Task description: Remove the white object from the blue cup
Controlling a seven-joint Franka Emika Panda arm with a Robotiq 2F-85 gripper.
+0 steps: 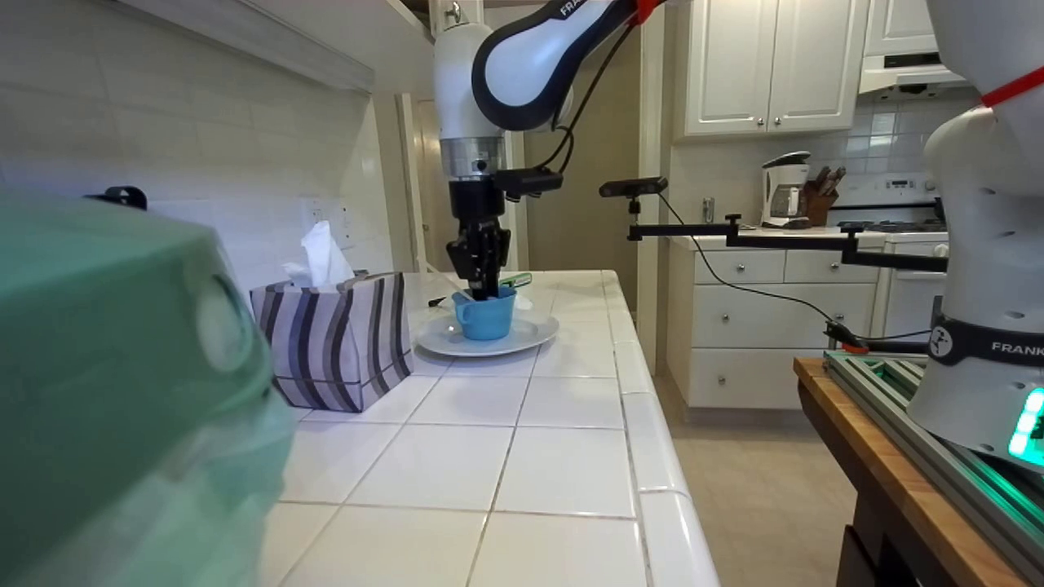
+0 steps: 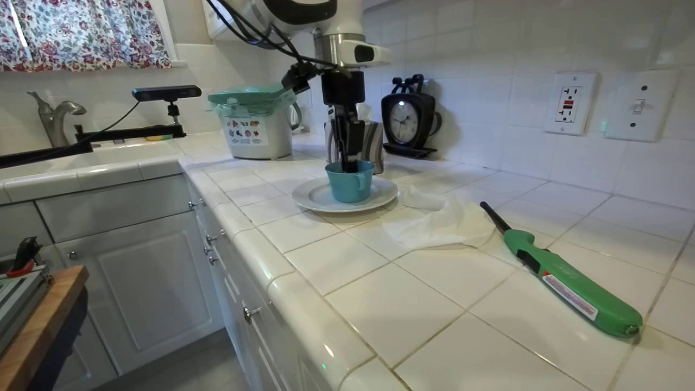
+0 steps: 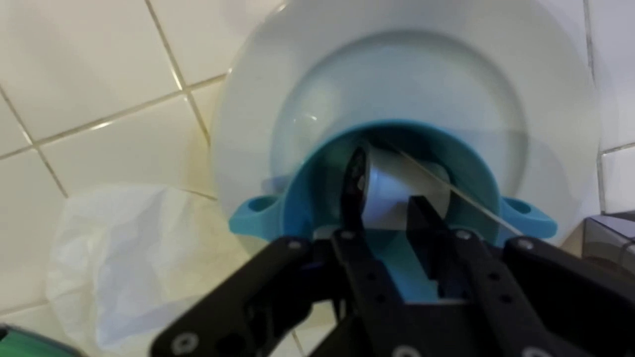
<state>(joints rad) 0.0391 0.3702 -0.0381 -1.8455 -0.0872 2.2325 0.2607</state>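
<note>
A blue cup with two handles stands upright on a white plate; the cup shows in both exterior views [image 1: 487, 322] [image 2: 350, 188] and the wrist view [image 3: 300, 198]. The plate [image 3: 258, 94] shows in all views. A white object [image 3: 392, 181], roundish with a dark end, lies on its side inside the cup. A thin pale string or stick [image 3: 476, 206] crosses the cup's rim. My gripper [image 3: 385, 202] points down with its fingertips inside the cup. Its fingers are partly apart, over the white object. Contact cannot be told. The exterior views hide the object behind the cup wall.
A striped tissue box [image 1: 326, 342] stands near the cup. A crumpled white tissue [image 2: 450, 222] and a green lighter [image 2: 570, 293] lie on the tiled counter. A black clock [image 2: 406, 120] and a green-lidded bin [image 2: 250, 127] stand farther back. The counter edge [image 2: 304, 293] runs alongside.
</note>
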